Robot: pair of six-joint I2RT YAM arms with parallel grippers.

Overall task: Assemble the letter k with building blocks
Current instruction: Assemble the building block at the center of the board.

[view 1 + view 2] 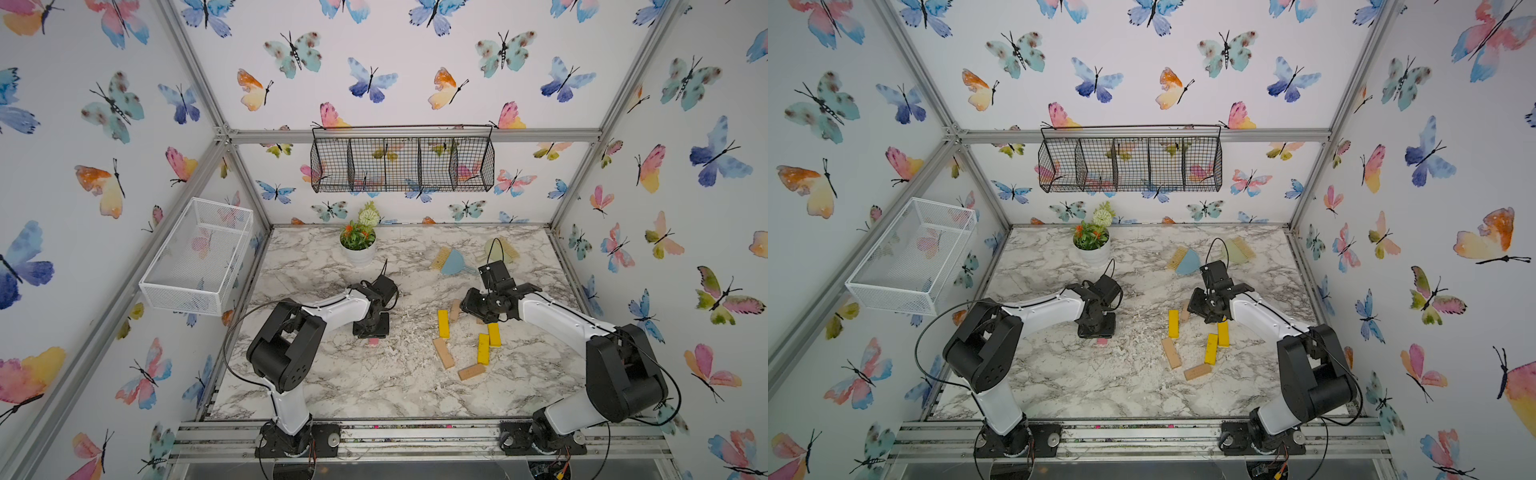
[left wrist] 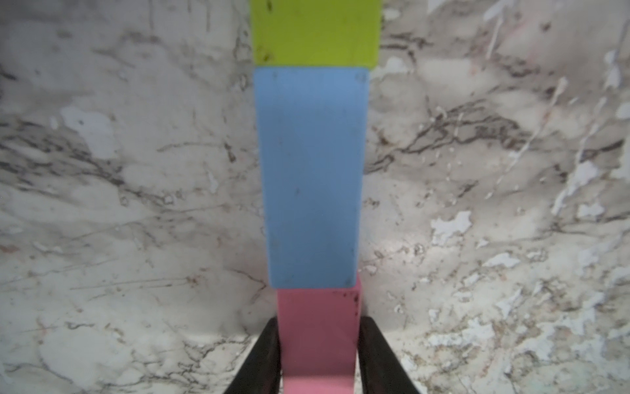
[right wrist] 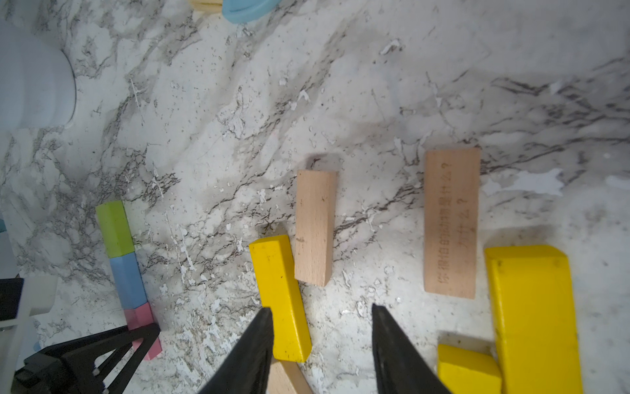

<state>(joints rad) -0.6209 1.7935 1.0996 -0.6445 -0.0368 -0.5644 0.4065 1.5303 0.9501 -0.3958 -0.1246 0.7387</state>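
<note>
- On the table (image 1: pixel 353 386), ten blocks were counted across the views, all lying flat.
- Yellow: three, in a loose cluster on the right half: far yellow (image 1: pixel 443 323), right yellow (image 1: pixel 494 335), near yellow (image 1: pixel 483 349).
- Tan: four. Far tan (image 1: pixel 456 309), left tan (image 1: pixel 443 353) and near tan (image 1: pixel 471 371) were clear in both top views. Printed tan (image 3: pixel 450 223) showed well only in the right wrist view.
- Short ones: one each. Lime block (image 2: pixel 315 32), blue block (image 2: pixel 312 177) and pink block (image 2: pixel 317 337) sat end to end, touching, in one straight line left of centre.
- Left gripper (image 2: pixel 317 320): low over that line, fingers flanking the pink block right at its sides. Couldn't tell whether it was clamped or just off.
- Right gripper (image 3: pixel 322 307): jaws apart, bare table and the end of a tan block between them. Far yellow sat just beside one finger.
- Brushes: two, far right: blue brush (image 1: pixel 453 262) and green brush (image 1: pixel 496 249).
- Plant pot (image 1: pixel 358 249): one, at the back.
- Baskets: two on the walls: black basket (image 1: pixel 402 160) and white basket (image 1: pixel 197 255).
</note>
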